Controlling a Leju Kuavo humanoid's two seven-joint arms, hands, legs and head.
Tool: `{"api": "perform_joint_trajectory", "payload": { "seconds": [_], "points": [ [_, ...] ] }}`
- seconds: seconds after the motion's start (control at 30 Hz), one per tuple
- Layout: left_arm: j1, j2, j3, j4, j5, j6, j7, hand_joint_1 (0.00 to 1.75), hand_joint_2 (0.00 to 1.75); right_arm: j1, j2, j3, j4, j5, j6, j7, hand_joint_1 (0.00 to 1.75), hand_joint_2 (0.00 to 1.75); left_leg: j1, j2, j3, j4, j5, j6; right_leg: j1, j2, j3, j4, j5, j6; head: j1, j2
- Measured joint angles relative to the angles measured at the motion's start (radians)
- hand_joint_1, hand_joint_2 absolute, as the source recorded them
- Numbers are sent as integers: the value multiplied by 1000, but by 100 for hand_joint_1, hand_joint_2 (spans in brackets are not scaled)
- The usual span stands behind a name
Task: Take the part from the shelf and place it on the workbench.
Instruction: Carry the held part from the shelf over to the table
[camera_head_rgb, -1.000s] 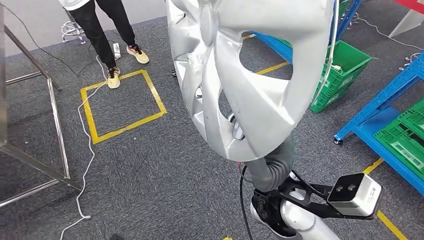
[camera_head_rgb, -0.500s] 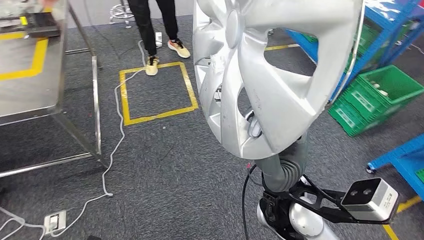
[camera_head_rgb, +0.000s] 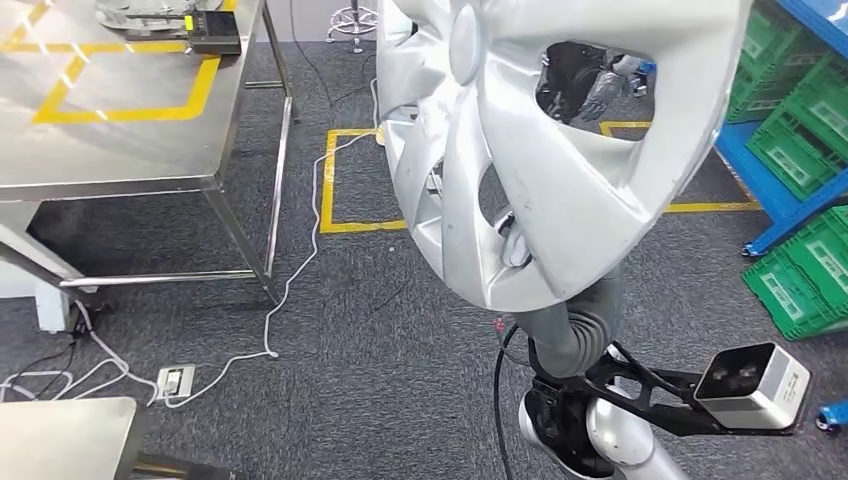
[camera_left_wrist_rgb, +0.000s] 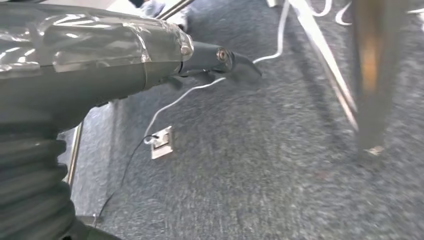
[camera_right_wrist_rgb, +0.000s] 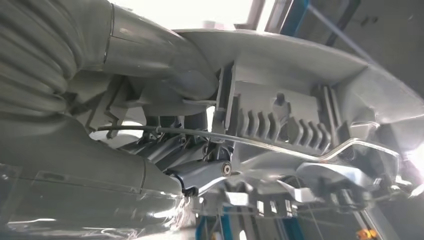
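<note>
workbench (camera_head_rgb: 120, 150) nearer; hubcap (camera_head_rgb: 560, 150) in right hand (camera_right_wrist_rgb: 165, 150)

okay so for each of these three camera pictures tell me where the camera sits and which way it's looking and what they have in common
Head view: high on the body, looking forward and down past the silver wheel cover to the grey carpet and steel workbench; the right arm rises from below.
Left wrist view: behind the left hand, looking down at carpet, a white cable and a floor socket.
Right wrist view: behind the right hand, facing the wheel cover's ribbed back.
Shared: head and right wrist views show the wheel cover; head and left wrist views show the carpet, cable and socket.
</note>
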Motion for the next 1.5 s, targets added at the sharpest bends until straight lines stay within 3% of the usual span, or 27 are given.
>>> {"api": "perform_joint_trajectory", "payload": {
  "seconds": [0.03, 0.1, 0.13, 0.2, 0.27, 0.3, 0.37, 0.43, 0.5, 0.57, 0.6, 0.67, 0.73, 0.8, 0.83, 0.87, 0.9, 0.97, 1.0, 1.07, 1.1, 1.17, 1.23, 1.3, 1.37, 1.4, 1.5],
  "points": [
    [1, 0, 0, 0, -1, -1, 1, 0, 175, 1, 0, 0, 0, 0, 0, 1, 175, 175, 7, 2, -22, 50, -20, -8, -3, -16, 0, 1, -1, 2, -3, 0],
    [3, 0, 0, 0, -4, -2, 4, 0, 175, 3, 0, 0, 1, 0, 0, 2, 175, 175, 22, 6, -21, 64, -8, -26, -11, -47, -1, 6, -6, 12, -14, 0],
    [4, 0, 0, 0, -7, -2, 5, 0, 175, 4, 0, 0, 1, -1, 0, 3, 175, 175, 30, 18, 8, 18, 19, -36, -15, -62, -1, 12, -12, 20, -19, 0],
    [5, -3, 0, 1, -11, -2, 7, 0, 175, 3, 0, 0, 1, -1, 1, 5, 175, 175, 38, 77, 74, -94, 56, -51, -19, -84, -4, 36, -29, 41, -31, 0],
    [5, -13, 0, 2, -15, -2, 7, 0, 175, 2, 0, 1, 1, -1, 4, 8, 175, 175, 34, 114, 96, -134, 57, -34, -16, -98, -7, 56, -45, 57, -27, 0],
    [5, -18, 0, 4, -16, -2, 7, 0, 175, 1, 0, 1, 1, 0, 6, 9, 175, 175, 31, 110, 92, -129, 56, -17, -14, -104, -7, 59, -48, 63, -21, 0],
    [4, -28, 0, 7, -18, -3, 7, 0, 175, -1, 0, 2, 2, 0, 9, 13, 175, 175, 29, 84, 88, -129, 56, 5, -17, -104, -4, 60, -54, 72, -6, 0],
    [0, -35, 0, 8, -20, -3, 5, 0, 175, 0, 1, 2, 3, 0, 10, 15, 175, 175, 32, 56, 87, -133, 62, 19, -20, -60, -20, 107, -96, 76, 6, 0],
    [-5, -39, 0, 8, -22, -3, 1, 0, 175, 4, -1, 1, 4, 1, 10, 15, 175, 175, 32, 26, 84, -136, 68, 28, -21, -12, -71, 234, -170, 73, 23, 0],
    [-7, -38, 0, 8, -25, -3, -1, 0, 175, 8, -3, 1, 7, 2, 10, 16, 175, 175, 30, -9, 79, -136, 73, 31, -22, 0, -117, 343, -209, 69, 33, 0],
    [-7, -35, 0, 8, -26, -4, -1, 0, 175, 10, -4, 1, 8, 3, 11, 17, 175, 175, 30, -28, 77, -136, 75, 29, -25, 1, -119, 348, -198, 68, 37, 0],
    [-6, -27, 0, 8, -29, -5, -1, 0, 175, 12, -7, 1, 9, 4, 11, 18, 175, 175, 30, -68, 73, -135, 82, 20, -38, 14, -79, 257, -131, 70, 41, 0],
    [-5, -18, 0, 7, -31, -8, 0, 0, 175, 11, -8, 2, 9, 6, 13, 19, 175, 175, 30, -105, 64, -130, 91, 6, -53, 66, -32, 140, -83, 80, 42, 0],
    [-2, -11, 0, 6, -33, -10, 2, 0, 175, 10, -9, 2, 9, 7, 16, 21, 175, 175, 35, -131, 53, -135, 106, -12, -53, 97, -18, 95, -76, 80, 38, 0],
    [1, -9, 0, 6, -34, -11, 3, 0, 175, 9, -10, 2, 9, 8, 17, 22, 175, 175, 38, -142, 49, -143, 115, -22, -49, 89, -18, 90, -72, 72, 36, 0],
    [6, -9, 0, 7, -34, -12, 4, 0, 175, 7, -10, 2, 9, 8, 17, 23, 175, 175, 40, -129, 46, -149, 120, -29, -46, 77, -18, 87, -66, 62, 33, 0],
    [10, -9, 0, 7, -35, -12, 4, 0, 175, 5, -9, 2, 9, 8, 17, 23, 175, 175, 37, -94, 40, -143, 115, -32, -43, 64, -18, 82, -59, 52, 26, 0],
    [11, -8, 0, 8, -35, -14, 4, 0, 175, 3, -8, 2, 9, 8, 17, 23, 175, 175, 30, -10, 9, -75, 66, -28, -36, 37, -20, 74, -47, 35, 7, 0],
    [9, -7, 0, 8, -35, -14, 5, 0, 175, 3, -7, 2, 9, 9, 17, 23, 175, 175, 27, 11, -15, -15, 30, -25, -32, 22, -21, 73, -45, 32, -2, 0],
    [7, -7, 0, 8, -35, -15, 5, 0, 175, 3, -8, 2, 9, 9, 17, 24, 175, 175, 26, 8, -52, 94, -19, -20, -26, -11, -24, 73, -44, 30, -16, 0],
    [8, -6, 0, 8, -35, -16, 5, 0, 175, 3, -8, 3, 9, 9, 18, 24, 175, 175, 26, 6, -50, 109, -21, -19, -24, -28, -25, 73, -44, 29, -23, 0],
    [11, -3, 0, 8, -33, -16, 5, 0, 175, 3, -8, 4, 9, 11, 20, 26, 175, 175, 25, 19, 9, 33, 16, -16, -22, -56, -25, 74, -45, 31, -33, 0],
    [12, 0, 0, 8, -29, -16, 5, 0, 175, 3, -8, 5, 8, 16, 23, 27, 175, 175, 16, 73, 81, -83, 44, -11, -18, -78, -24, 77, -51, 39, -39, 0],
    [14, 1, 0, 8, -24, -16, 6, 0, 175, 4, -9, 6, 6, 20, 25, 27, 175, 175, 4, 102, 104, -133, 45, 1, -12, -99, -21, 76, -55, 50, -39, 0],
    [21, 1, 0, 8, -21, -17, 9, 0, 175, 4, -9, 6, 5, 21, 26, 29, 175, 175, 1, 76, 103, -138, 46, 16, -13, -120, -12, 73, -60, 58, -34, 0],
    [25, 1, 0, 8, -21, -18, 11, 0, 175, 4, -10, 7, 5, 22, 26, 29, 175, 175, 2, 61, 103, -139, 47, 22, -17, -112, -11, 79, -71, 62, -30, 0],
    [29, 0, 0, 8, -26, -20, 16, 0, 175, 6, -12, 5, 4, 19, 27, 29, 175, 175, 2, 15, 104, -141, 51, 37, -22, -32, -62, 210, -150, 67, -17, 0]
  ]
}}
